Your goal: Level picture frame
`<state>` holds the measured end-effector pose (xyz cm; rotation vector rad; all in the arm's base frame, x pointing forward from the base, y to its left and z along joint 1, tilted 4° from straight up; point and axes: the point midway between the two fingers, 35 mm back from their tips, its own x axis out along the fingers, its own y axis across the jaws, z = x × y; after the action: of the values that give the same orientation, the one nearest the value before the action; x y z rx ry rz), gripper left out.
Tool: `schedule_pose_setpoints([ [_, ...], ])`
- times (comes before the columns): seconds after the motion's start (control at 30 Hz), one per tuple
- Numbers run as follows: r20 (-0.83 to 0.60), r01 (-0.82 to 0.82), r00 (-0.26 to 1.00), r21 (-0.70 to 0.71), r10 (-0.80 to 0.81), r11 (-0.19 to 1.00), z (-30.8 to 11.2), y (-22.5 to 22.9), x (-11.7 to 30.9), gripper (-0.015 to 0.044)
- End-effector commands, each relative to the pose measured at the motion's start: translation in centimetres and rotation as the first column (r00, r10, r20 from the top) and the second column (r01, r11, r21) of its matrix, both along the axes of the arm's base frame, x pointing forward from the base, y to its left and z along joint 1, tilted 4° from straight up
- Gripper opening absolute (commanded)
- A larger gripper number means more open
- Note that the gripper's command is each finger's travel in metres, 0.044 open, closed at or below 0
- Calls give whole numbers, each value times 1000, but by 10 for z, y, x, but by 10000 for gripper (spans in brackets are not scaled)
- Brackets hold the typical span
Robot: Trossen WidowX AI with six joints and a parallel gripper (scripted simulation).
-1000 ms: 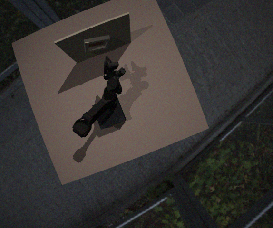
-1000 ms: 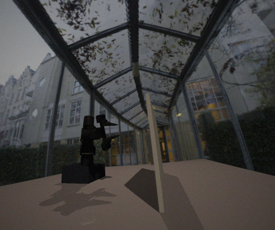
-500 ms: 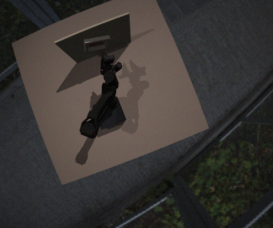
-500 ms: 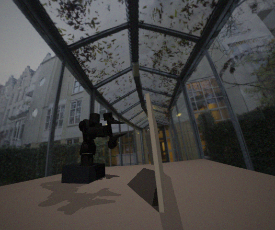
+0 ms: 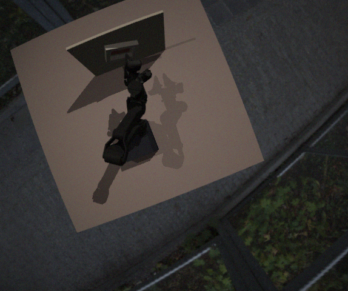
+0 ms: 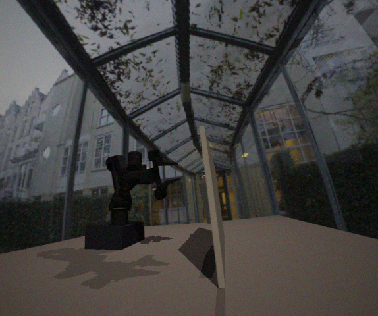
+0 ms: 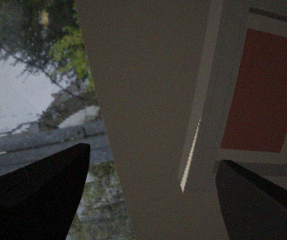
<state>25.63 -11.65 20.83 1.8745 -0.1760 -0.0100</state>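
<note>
The grey picture frame with a red picture hangs on the upright panel. In the top view its top edge is not parallel to the panel's top; its left end is nearer that top than its right end. The screw and notched strip are hidden. My gripper is open and empty, fingers one above the other, pointing at the panel. In the exterior view a gap separates the fingertips from the panel. The wrist view shows one fingertip overlapping the frame's corner region.
The arm's dark base stands on the tan table top. The panel stands across from the base, its lower edge at the table. Shadows of the arm and panel lie on the table.
</note>
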Motion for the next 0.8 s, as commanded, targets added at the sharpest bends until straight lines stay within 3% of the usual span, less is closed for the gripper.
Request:
schedule_pose_setpoints([
  [0.0, -1, 2, 1000, -3, -2, 1000, -10, -5, 20, 260],
  [0.3, 0, 2, 1000, -2, -2, 1000, -43, -1, 55, 260],
  [0.77, 0, 2, 1000, -2, -2, 1000, -44, -1, 56, 260],
])
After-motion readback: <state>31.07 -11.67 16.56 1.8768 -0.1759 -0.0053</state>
